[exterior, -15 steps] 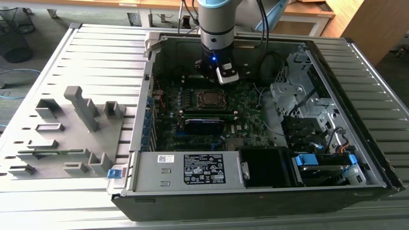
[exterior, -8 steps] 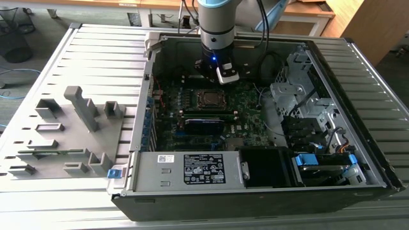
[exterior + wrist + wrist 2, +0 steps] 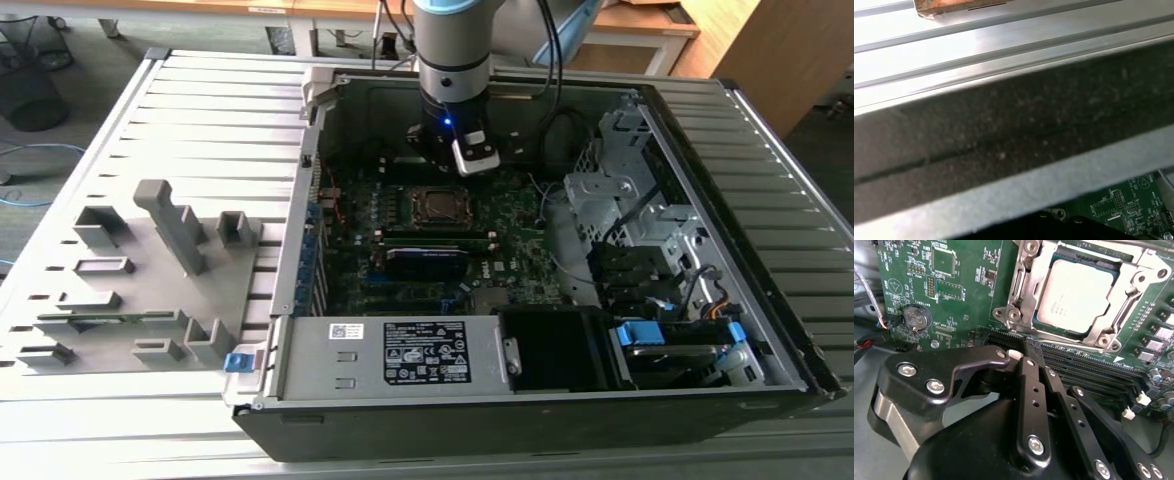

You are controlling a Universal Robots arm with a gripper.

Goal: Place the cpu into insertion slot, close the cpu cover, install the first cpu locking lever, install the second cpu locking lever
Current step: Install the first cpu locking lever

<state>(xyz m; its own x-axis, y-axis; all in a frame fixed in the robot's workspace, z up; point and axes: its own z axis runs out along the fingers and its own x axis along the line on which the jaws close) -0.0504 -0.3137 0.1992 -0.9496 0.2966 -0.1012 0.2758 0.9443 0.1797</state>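
The cpu [image 3: 1076,295] lies flat in the insertion slot on the green motherboard, its silver-grey top showing through the window of the cpu cover [image 3: 1103,336]. The cover's metal frame lies down around the chip. A thin metal lever [image 3: 1015,282] runs along one side of the socket. My gripper [image 3: 1032,346] hovers beside the socket, over the long black memory slots, its black fingers [image 3: 1032,390] shut together on nothing. In the exterior view the gripper [image 3: 474,160] hangs just behind the cpu [image 3: 434,206] inside the open computer case.
Memory slots [image 3: 1089,365] and a coin battery [image 3: 915,317] flank the socket. A power supply [image 3: 400,355] fills the case front, with drive cages [image 3: 607,195] on the exterior view's right. A grey fixture [image 3: 147,270] stands outside on the slatted table. The case wall [image 3: 1004,135] is close.
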